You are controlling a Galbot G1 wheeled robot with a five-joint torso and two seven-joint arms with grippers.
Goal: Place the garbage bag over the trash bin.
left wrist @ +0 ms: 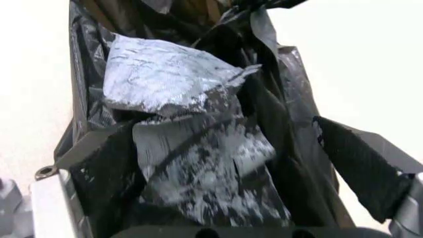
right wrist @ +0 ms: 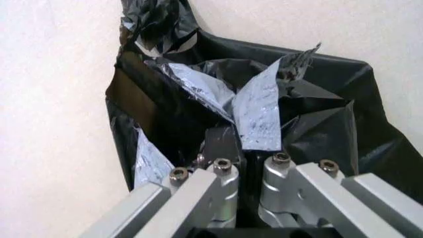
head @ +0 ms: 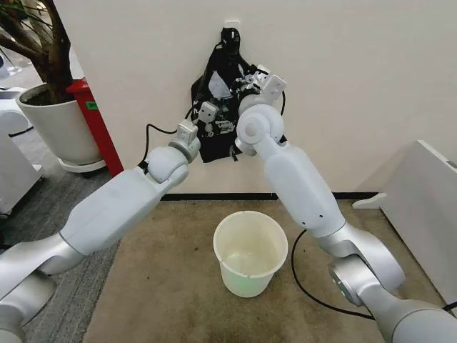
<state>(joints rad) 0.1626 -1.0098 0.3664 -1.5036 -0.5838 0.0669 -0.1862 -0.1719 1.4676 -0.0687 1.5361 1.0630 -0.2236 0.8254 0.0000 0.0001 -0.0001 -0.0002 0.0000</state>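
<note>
Black glossy plastic, the garbage bag [head: 218, 107] hangs crumpled against the pale wall [head: 357, 86], up above the floor. Both arms reach up to it. The left gripper [left wrist: 231, 163] sits at the bag's lower left side with its jaws spread wide, a crinkled fold of plastic lying between its two dark fingers [left wrist: 360, 163] without being pinched. The right gripper [right wrist: 241, 148] is at the bag's upper right, its jaws drawn close together on a silvery-looking flap of the bag. Below, on the brown carpet [head: 157, 286], the trash bin [head: 250, 254] stands upright and open between the two arms, well apart from the bag. A potted plant [head: 50, 121] stands at the far left.
</note>
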